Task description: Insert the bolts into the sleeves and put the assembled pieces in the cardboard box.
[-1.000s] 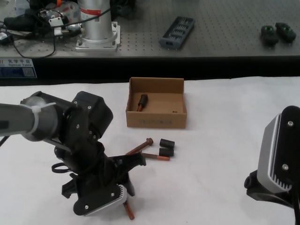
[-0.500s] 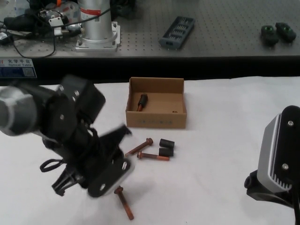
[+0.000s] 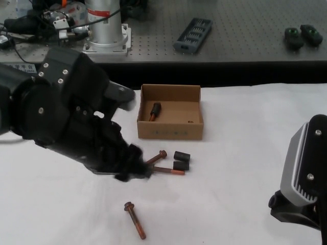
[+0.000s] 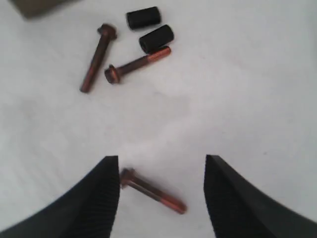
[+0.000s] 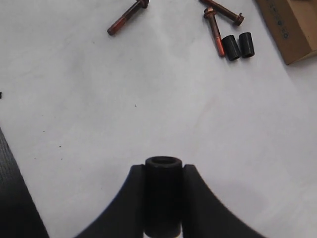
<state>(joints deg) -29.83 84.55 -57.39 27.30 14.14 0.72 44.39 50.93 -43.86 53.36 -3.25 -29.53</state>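
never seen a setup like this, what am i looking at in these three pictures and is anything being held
This is a robot with two arms, left and right. One picture looks down from behind them; the other two come from a camera on each arm's wrist. The left claw is open and holds nothing; a loose bolt lies near it. The right claw grips a black sleeve. On the white surface lie two more bolts, two sleeves and a cardboard box with one assembled piece inside.

The right pincer (image 5: 163, 171) clamps a black sleeve (image 5: 163, 203) upright. On the worktop (image 5: 99, 109) beyond: three bolts (image 5: 128, 18), two loose sleeves (image 5: 231, 47), and a cardboard box (image 5: 292, 25).
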